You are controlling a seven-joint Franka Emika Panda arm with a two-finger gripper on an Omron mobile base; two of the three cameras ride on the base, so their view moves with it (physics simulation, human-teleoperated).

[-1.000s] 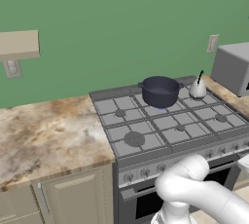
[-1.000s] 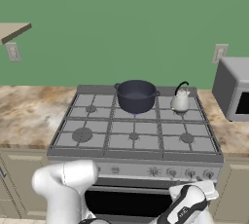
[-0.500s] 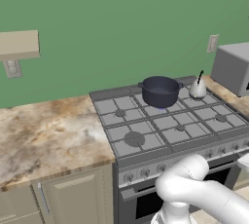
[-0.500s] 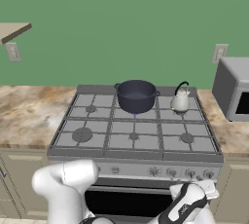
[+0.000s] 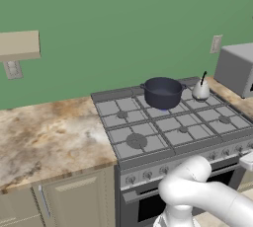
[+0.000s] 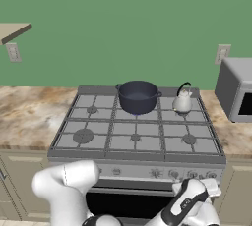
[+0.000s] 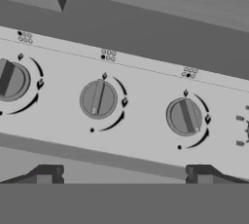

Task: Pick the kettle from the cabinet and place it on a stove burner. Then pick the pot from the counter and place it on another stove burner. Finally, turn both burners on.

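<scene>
Now you are on the last step: turning the burners on. Your jaws [image 7: 124, 177] are apart and hold nothing, with the two dark tips low in the hand view. They sit close in front of the stove's knob panel [image 7: 146, 79]. The middle knob [image 7: 98, 100] is right ahead, between the tips. Another knob [image 7: 185, 116] is beside it, and a third knob [image 7: 10, 79] is at the far edge.

In the right base view, your hand [image 6: 197, 198] hangs low by the stove front, under the right side.

Farther back, the pot [image 6: 138, 96] sits on a back burner in the middle. The kettle [image 6: 182, 100] sits on the back burner just beside it. So both are placed.

Next, I think you should push the jaws onto a knob, squeeze it, and twist. Pick a knob that matches the pot or kettle burner. I cannot tell which knob that is.
</scene>
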